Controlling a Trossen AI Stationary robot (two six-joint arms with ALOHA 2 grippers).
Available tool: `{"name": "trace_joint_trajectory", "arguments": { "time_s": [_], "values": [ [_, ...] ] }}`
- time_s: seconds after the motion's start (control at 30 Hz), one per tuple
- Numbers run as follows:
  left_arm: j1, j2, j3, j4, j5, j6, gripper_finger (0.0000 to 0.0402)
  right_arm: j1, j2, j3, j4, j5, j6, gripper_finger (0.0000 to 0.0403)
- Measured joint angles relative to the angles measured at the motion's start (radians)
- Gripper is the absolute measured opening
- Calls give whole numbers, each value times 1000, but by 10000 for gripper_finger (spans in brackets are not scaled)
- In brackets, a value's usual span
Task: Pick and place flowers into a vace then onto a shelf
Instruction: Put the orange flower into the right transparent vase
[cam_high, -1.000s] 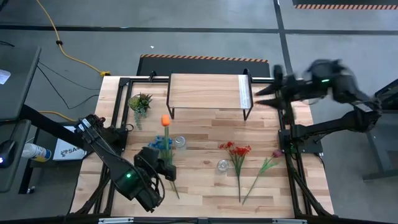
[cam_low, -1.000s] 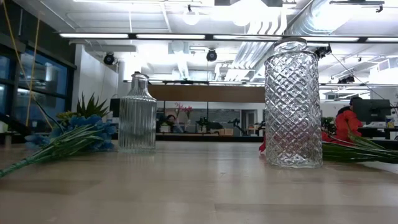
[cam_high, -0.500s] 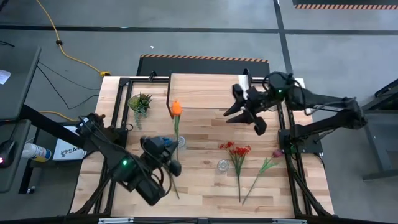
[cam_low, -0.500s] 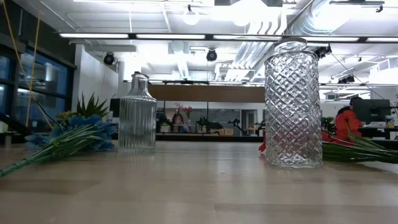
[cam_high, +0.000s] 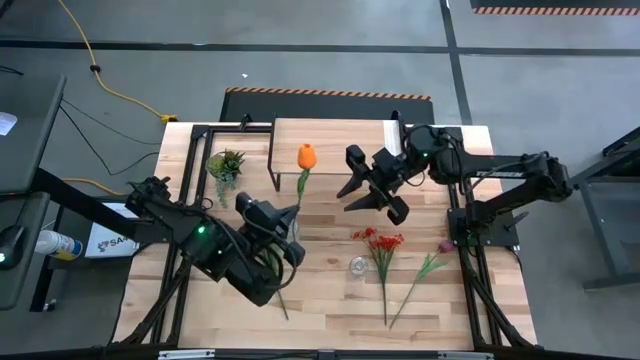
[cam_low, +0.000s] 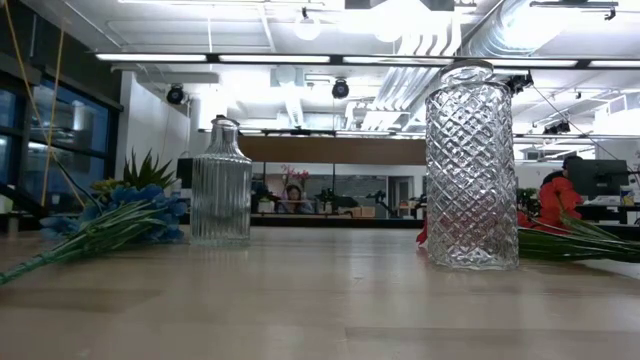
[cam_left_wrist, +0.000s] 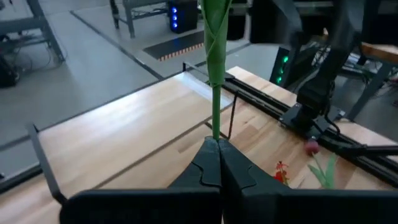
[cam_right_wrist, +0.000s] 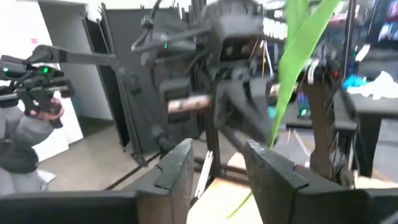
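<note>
Near frame centre, step: my left hand (cam_high: 285, 235) is clamped on the orange tulip's (cam_high: 306, 156) stem, bloom raised toward the shelf (cam_high: 330, 140).
Next move: lower the stem into the ribbed vase (cam_low: 221, 180), I judge.
Right hand (cam_high: 372, 190): fingers parted, holding nothing, over the surface (cam_high: 330, 300) beside the shelf.
Flowers: four; blue cluster (cam_low: 130, 215), red cluster (cam_high: 380, 240) and pink bud (cam_high: 446, 246) lie flat.
Vases: two, both without flowers.

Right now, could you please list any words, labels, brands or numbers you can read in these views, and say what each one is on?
"SA": the only legible letters, cut off by the left arm, on a white box beside the table in the high view.
Bottle label beside the box: too small to read.
Vases: no text visible.
</note>
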Motion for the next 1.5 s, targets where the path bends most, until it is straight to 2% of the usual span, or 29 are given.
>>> {"name": "trace_joint_trajectory", "arguments": {
  "time_s": [0.27,0.6,1.5],
  "values": [
    [34,0,0,128,7,166,21,0,38,0,86,19,0,188],
    [62,0,0,285,39,351,21,-5,97,0,180,33,52,195],
    [62,0,0,397,48,437,21,-4,102,0,196,82,70,195]
  ]
}}
